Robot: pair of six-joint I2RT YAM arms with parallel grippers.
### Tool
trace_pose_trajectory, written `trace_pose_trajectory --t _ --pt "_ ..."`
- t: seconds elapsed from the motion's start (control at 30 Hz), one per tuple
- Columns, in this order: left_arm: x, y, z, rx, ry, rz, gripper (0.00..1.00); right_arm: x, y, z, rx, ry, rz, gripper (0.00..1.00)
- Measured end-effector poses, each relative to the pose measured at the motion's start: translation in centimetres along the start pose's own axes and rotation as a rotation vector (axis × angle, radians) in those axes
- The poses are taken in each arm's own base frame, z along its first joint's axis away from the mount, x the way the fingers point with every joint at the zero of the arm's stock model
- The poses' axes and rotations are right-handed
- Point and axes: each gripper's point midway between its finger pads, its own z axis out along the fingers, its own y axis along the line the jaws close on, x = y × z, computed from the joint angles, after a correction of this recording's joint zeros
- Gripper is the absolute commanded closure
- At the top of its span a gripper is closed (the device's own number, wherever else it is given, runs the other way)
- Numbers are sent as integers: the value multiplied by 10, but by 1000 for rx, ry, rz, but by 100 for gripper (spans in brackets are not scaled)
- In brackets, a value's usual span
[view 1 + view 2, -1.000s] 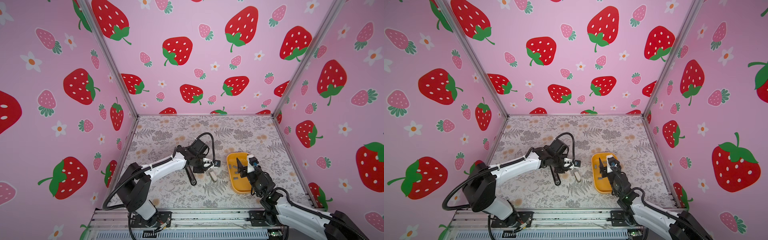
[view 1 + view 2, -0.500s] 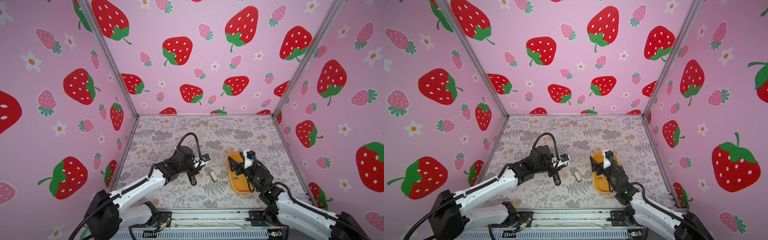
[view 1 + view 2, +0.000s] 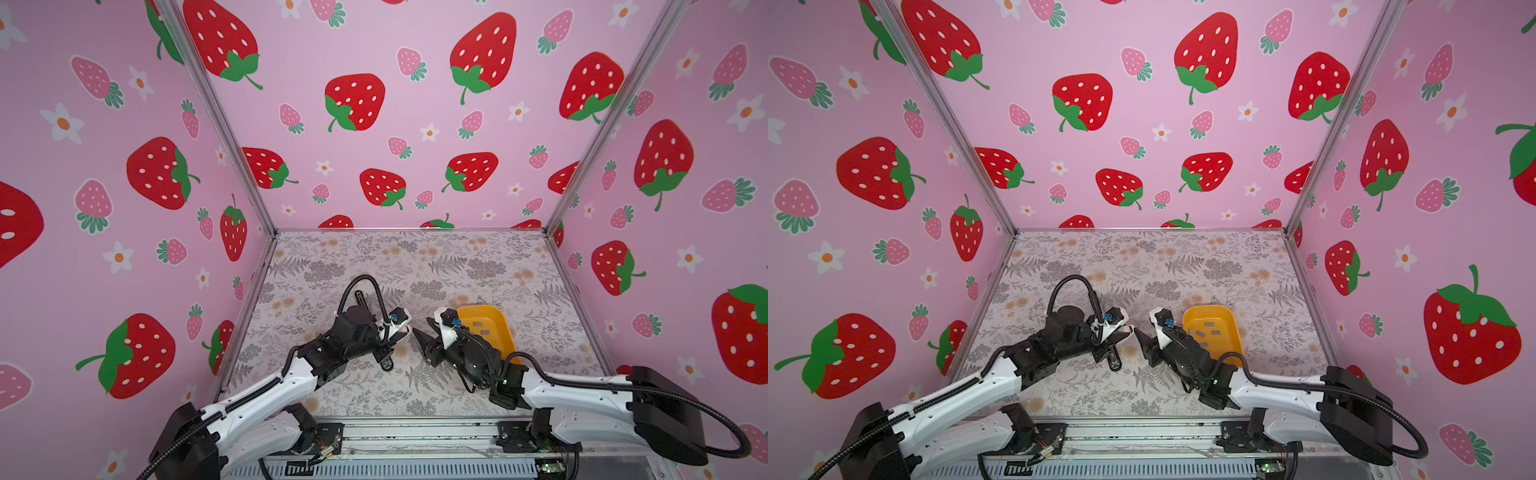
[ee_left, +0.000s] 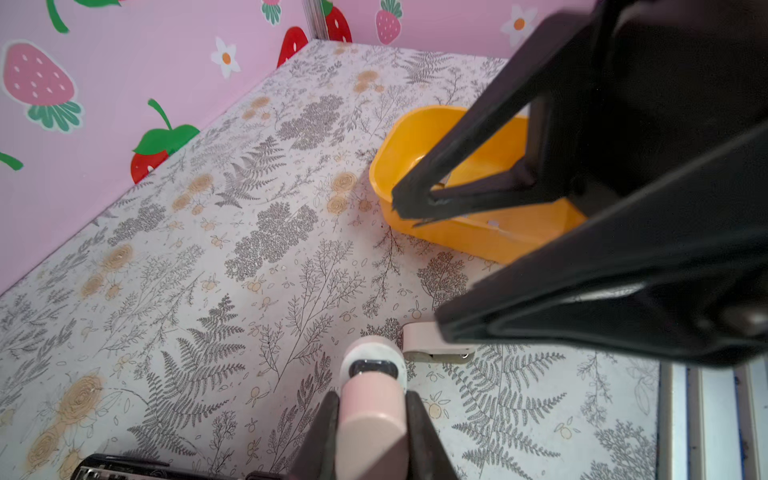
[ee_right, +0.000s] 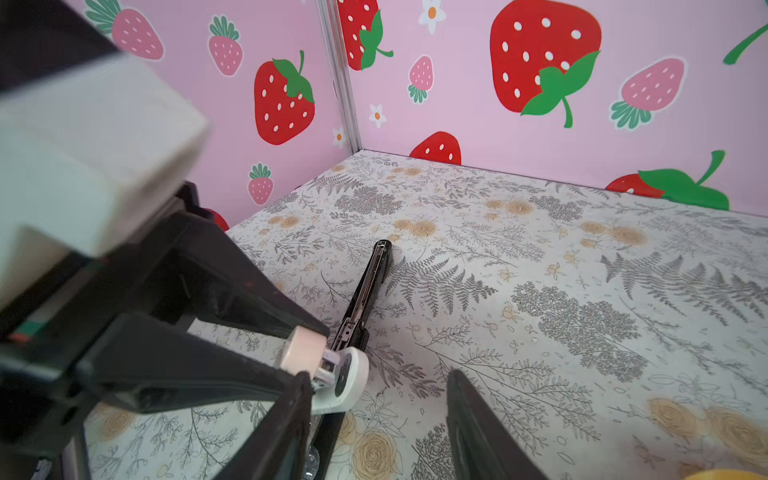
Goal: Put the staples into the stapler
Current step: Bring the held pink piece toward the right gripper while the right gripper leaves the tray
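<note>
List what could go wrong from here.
1. The left hand and right hand are almost tip to tip; they could knock together.
2. The left hand pinches the pink stapler by its sides only; a push from the right hand could twist it loose.
3. The right hand looks open and empty, while staples lie in the tray: nothing to load yet.

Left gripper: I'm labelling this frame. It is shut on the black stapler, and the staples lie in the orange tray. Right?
No: the left wrist view shows the left gripper shut on the pink stapler; the black stapler lies on the table. The staples do lie in the orange tray.
</note>
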Motion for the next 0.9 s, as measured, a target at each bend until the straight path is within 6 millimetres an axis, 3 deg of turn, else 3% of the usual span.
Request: trace_pose_trajectory --t 0.17,0.4,0.67,0.9 --pt "10 -2 -7 -27 -34 -15 100 -4 7 20 15 -5 0 51" --pt "8 0 -3 -33 -43 -8 100 -13 6 20 27 -41 14 51" --pt "21 -11 14 33 9 4 100 -17 3 19 46 -56 19 51" --pt "18 -15 18 51 12 31 100 -19 2 19 51 -63 23 51"
